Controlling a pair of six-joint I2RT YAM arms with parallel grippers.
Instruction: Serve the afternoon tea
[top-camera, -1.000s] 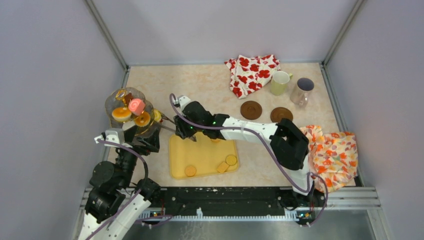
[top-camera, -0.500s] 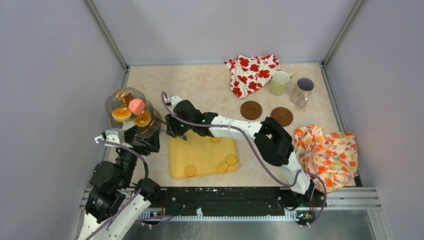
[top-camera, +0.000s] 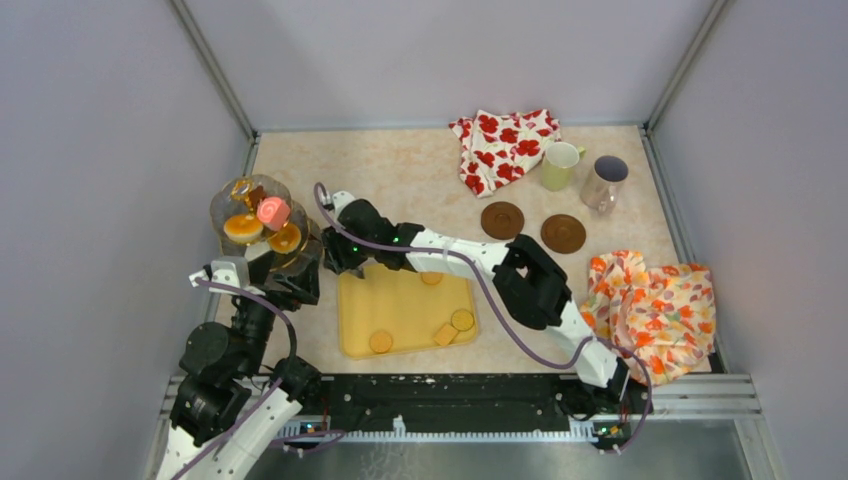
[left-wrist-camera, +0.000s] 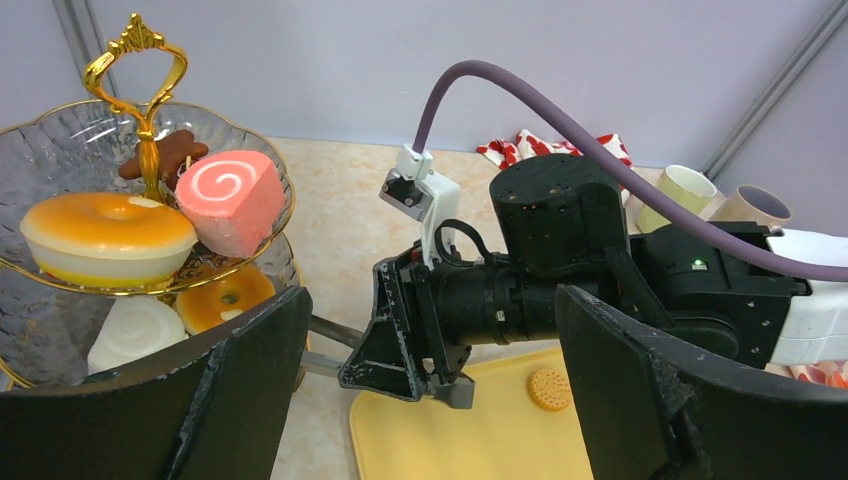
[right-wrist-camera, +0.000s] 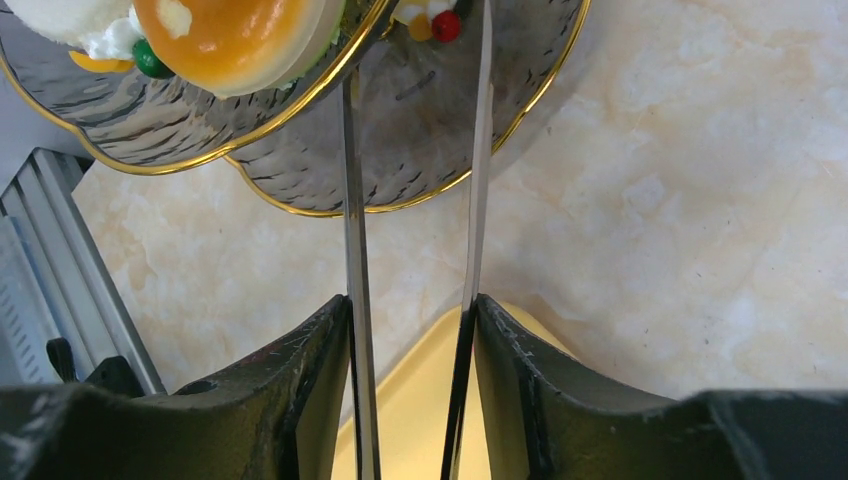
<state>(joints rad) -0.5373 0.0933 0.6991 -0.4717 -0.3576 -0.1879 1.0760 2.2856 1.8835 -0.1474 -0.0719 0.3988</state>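
A three-tier glass stand (top-camera: 250, 215) at the left holds a pink swirl roll (left-wrist-camera: 228, 200), an orange tart (left-wrist-camera: 105, 235) and other sweets. My right gripper (top-camera: 330, 250) is shut on long metal tongs (right-wrist-camera: 352, 200), whose tips reach the stand's lower tier (right-wrist-camera: 400, 120). My left gripper (left-wrist-camera: 430, 400) is open and empty, just in front of the stand, facing the right gripper. Round biscuits (top-camera: 462, 320) lie on the yellow tray (top-camera: 400, 300). A pale-yellow mug (top-camera: 560, 165) and a greyish mug (top-camera: 605, 180) stand at the back right.
Two brown coasters (top-camera: 502, 220) lie in front of the mugs. A red-flowered cloth (top-camera: 505, 145) lies at the back; an orange-flowered cloth (top-camera: 660, 305) lies at the right edge. The right arm stretches across the tray's far side.
My right gripper has moved left with the tongs, from over the tray's far left corner up to the stand. The left arm has not moved.
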